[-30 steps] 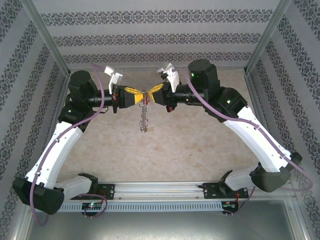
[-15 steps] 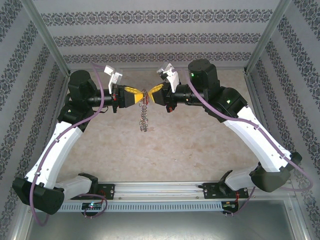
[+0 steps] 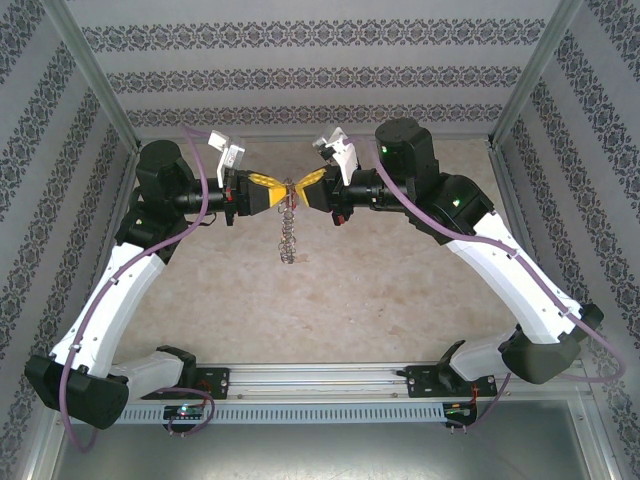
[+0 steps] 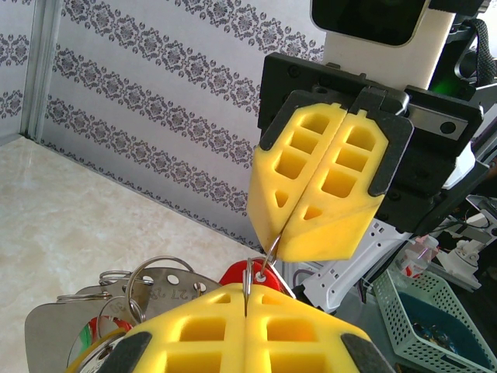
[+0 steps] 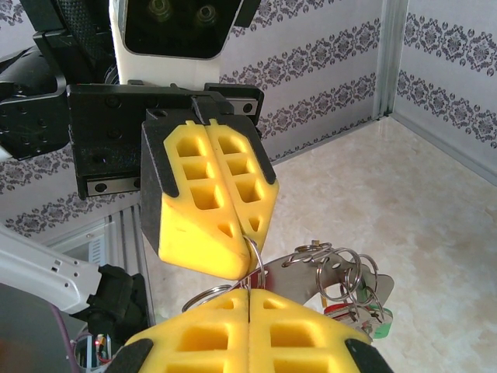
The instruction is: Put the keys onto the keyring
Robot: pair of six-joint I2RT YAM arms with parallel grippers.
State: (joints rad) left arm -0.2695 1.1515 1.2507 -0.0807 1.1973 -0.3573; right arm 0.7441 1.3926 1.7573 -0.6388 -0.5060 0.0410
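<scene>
High above the table my left gripper (image 3: 281, 192) and right gripper (image 3: 297, 192) meet tip to tip, both shut. In the left wrist view my left gripper (image 4: 247, 299) pinches a thin wire ring (image 4: 268, 260) that runs up into the shut right fingers (image 4: 311, 186). The ring passes through the hole of a red key (image 4: 233, 277). From the right wrist, my right gripper (image 5: 248, 299) grips the same ring (image 5: 258, 260) under the left fingers (image 5: 206, 194). The keyring (image 3: 286, 235) hangs limp below, with its holed metal plate (image 5: 311, 273), several rings and red and green keys (image 5: 371, 317).
Patterned walls close in the marble-look table (image 3: 350, 290) on three sides, with metal posts (image 3: 95, 85) at the corners. A rail (image 3: 320, 375) holding both arm bases runs along the near edge. A mesh basket (image 4: 435, 311) stands beyond the table.
</scene>
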